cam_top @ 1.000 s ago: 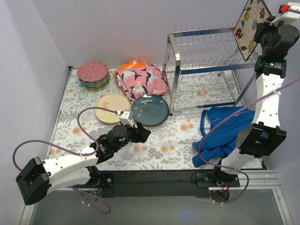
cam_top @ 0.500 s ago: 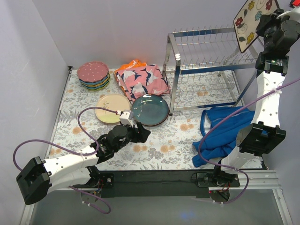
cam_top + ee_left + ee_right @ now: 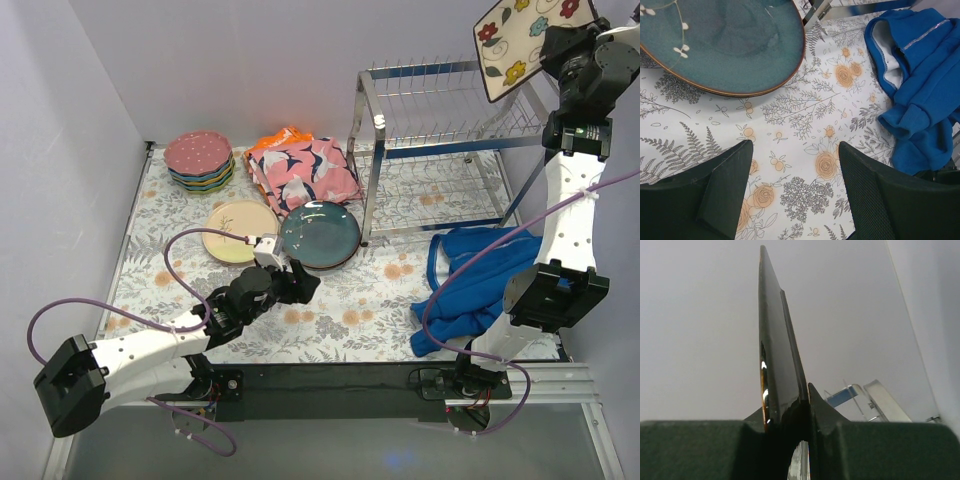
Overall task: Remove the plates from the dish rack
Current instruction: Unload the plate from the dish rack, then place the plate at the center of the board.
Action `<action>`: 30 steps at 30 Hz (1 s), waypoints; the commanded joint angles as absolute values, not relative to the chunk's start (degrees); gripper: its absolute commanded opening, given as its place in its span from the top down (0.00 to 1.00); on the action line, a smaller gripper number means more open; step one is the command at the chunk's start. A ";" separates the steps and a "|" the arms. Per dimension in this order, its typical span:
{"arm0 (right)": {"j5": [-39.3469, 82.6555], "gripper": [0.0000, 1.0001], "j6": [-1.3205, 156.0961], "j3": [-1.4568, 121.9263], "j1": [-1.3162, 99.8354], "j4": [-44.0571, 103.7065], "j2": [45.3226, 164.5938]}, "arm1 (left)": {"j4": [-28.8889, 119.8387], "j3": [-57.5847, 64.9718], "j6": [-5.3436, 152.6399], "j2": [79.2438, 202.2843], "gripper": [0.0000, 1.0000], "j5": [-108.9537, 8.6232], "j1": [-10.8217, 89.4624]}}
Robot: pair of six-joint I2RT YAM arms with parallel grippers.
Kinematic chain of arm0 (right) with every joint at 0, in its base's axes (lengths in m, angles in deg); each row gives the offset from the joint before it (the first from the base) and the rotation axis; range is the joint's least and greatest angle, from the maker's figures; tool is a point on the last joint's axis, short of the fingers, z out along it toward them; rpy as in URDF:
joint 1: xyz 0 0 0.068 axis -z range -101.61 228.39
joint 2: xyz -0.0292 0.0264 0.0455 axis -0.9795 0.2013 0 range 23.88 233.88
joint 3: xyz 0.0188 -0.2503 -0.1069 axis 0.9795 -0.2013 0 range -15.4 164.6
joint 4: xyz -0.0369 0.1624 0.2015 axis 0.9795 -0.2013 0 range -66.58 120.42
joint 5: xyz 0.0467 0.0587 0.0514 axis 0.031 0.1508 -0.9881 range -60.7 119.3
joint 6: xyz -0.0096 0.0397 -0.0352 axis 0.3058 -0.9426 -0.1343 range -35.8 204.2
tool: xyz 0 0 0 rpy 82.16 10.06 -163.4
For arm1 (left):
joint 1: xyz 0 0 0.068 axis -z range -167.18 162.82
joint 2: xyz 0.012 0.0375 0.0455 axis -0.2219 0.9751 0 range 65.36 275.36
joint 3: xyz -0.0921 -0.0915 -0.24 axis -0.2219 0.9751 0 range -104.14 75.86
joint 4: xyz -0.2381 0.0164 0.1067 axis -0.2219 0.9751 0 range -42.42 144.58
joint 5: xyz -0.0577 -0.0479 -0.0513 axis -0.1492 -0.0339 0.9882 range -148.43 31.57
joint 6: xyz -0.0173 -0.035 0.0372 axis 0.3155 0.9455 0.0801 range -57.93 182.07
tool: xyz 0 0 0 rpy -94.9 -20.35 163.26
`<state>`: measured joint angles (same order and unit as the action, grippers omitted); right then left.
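Note:
My right gripper (image 3: 553, 48) is shut on the square cream floral plate (image 3: 522, 40) and holds it high above the right end of the chrome dish rack (image 3: 440, 150). In the right wrist view the plate (image 3: 777, 360) shows edge-on between my fingers. The rack's prongs hold no other plate. My left gripper (image 3: 303, 283) is open and empty, low over the table just in front of the dark teal plate (image 3: 320, 234), which also shows in the left wrist view (image 3: 720, 45). A cream-pink plate (image 3: 238, 231) lies beside it. A stack of dotted plates (image 3: 200, 160) stands at the back left.
A pink bird-print cloth (image 3: 303, 172) lies left of the rack. A blue garment (image 3: 475, 280) lies in front of the rack near the right arm; it also shows in the left wrist view (image 3: 920, 75). White walls close the left and back sides.
My right gripper has lifted the square floral plate higher, tilting it flatter above the rack. The left arm has stayed in place.

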<state>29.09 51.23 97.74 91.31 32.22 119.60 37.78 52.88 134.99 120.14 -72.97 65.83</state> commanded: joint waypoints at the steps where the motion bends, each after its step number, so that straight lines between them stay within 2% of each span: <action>1: 26.58 0.99 37.55 101.32 91.22 48.44 113.53 | 38.26 51.17 135.89 117.57 0.33 -74.95 65.91; 6: 20.87 0.99 23.95 99.30 91.13 48.79 112.12 | 39.40 49.85 139.05 115.55 0.32 -70.92 65.91; 16: 13.75 0.99 14.17 95.26 89.72 49.93 105.45 | 42.92 47.39 145.64 108.43 0.32 -64.59 65.82; 30: -6.99 0.99 -2.88 72.87 89.11 60.56 88.32 | 58.82 36.76 145.83 96.65 0.32 -64.49 65.82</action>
<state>-2.93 8.17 75.12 89.28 44.29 94.86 51.94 40.77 146.43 99.53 -63.55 65.83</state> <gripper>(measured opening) 0.208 0.676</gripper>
